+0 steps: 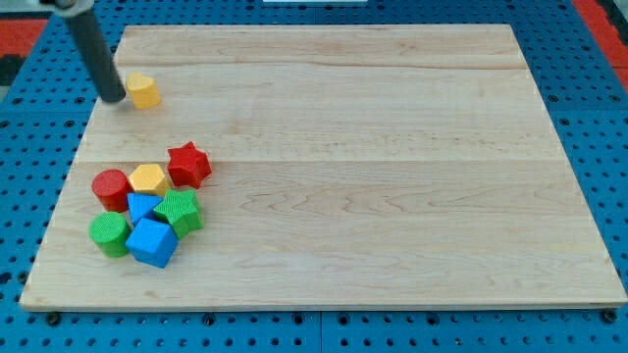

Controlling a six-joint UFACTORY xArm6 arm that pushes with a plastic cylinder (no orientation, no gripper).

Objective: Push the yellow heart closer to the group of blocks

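Leftmost, up near the view's top-left corner of the wooden board [392,147]: my tip [117,99], lower end of a dark rod leaning up and to the view's left, touching or just short of the yellow heart [144,91] on its left side. No gripper on this arm, so nothing to spread or pinch. Yellow heart lying flat near the board's left edge, well apart from the group below; too small to tell which way its point faces or how its long axis runs.

Lower down, hugging the left edge, packed tight: red cylinder [111,187], green cylinder [109,234], yellow hexagon [148,178], blue block [143,207], larger blue cube [151,242], green star-like block [179,212], red star [188,165]. No containers anywhere.

Blue pegboard table [589,59] around the board.
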